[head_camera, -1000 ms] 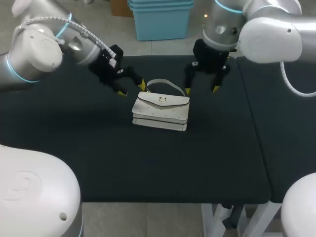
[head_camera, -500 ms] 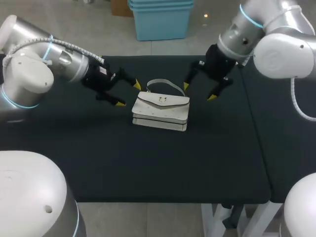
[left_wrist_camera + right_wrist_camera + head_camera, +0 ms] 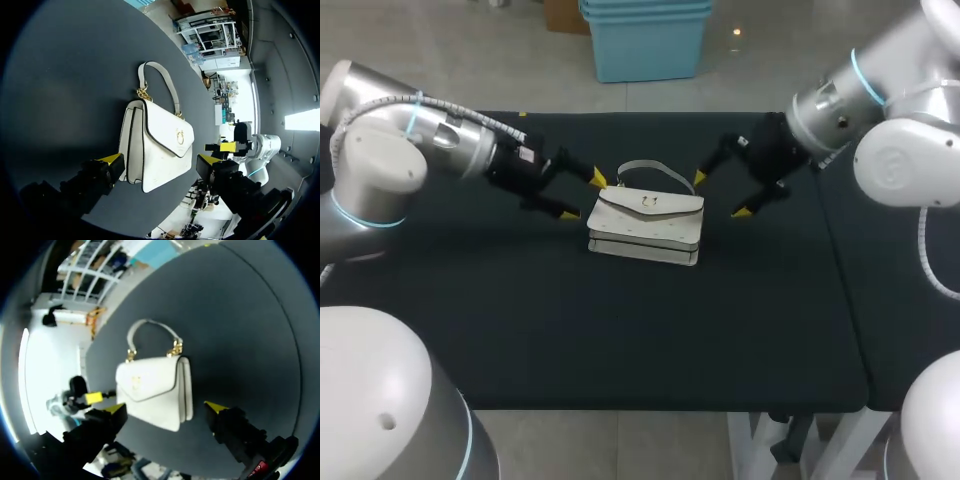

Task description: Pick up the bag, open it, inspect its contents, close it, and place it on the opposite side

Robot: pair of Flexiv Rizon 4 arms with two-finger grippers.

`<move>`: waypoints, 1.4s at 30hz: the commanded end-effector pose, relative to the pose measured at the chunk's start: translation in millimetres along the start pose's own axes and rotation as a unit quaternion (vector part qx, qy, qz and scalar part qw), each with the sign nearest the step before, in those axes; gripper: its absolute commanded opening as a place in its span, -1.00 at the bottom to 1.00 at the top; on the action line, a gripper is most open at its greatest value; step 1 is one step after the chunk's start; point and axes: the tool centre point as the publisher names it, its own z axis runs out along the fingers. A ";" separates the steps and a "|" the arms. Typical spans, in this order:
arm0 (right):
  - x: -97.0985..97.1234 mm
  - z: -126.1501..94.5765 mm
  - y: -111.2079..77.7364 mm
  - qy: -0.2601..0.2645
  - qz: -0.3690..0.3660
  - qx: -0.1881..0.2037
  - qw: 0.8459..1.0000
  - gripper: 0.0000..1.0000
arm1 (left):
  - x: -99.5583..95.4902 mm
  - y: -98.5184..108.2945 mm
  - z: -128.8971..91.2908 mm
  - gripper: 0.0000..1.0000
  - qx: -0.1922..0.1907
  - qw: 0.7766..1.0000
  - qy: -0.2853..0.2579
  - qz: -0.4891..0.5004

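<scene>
Your white bag (image 3: 645,225) lies flat at mid-table, flap up, with its long axis running nine to three and its handle (image 3: 648,170) arching toward twelve. Plain black table (image 3: 620,330) lies all round it. Your left gripper (image 3: 582,196) sits close at the bag's ten o'clock and your right gripper (image 3: 719,195) at two. Both are spread wide and holding nothing.
</scene>
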 end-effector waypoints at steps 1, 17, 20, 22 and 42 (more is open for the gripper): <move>-2.5 13.9 6.9 0.013 0.002 0.022 1.000 1.00 | -6.2 -11.6 6.4 1.00 -0.023 0.999 0.026 0.006; -8.7 53.2 10.0 0.062 0.043 0.075 0.994 0.95 | -4.8 -18.2 19.6 0.51 -0.042 0.996 0.067 0.042; -8.0 55.0 10.5 0.073 0.047 0.076 0.993 0.89 | -4.5 -18.4 22.7 0.40 -0.045 0.995 0.071 0.047; -7.4 55.7 10.9 0.078 0.049 0.076 0.993 0.77 | -5.4 -19.2 25.5 0.40 -0.047 0.995 0.073 0.048; 1.6 67.4 10.6 0.102 0.051 0.085 0.990 0.20 | -10.0 -25.1 42.0 -0.18 -0.055 0.993 0.100 0.039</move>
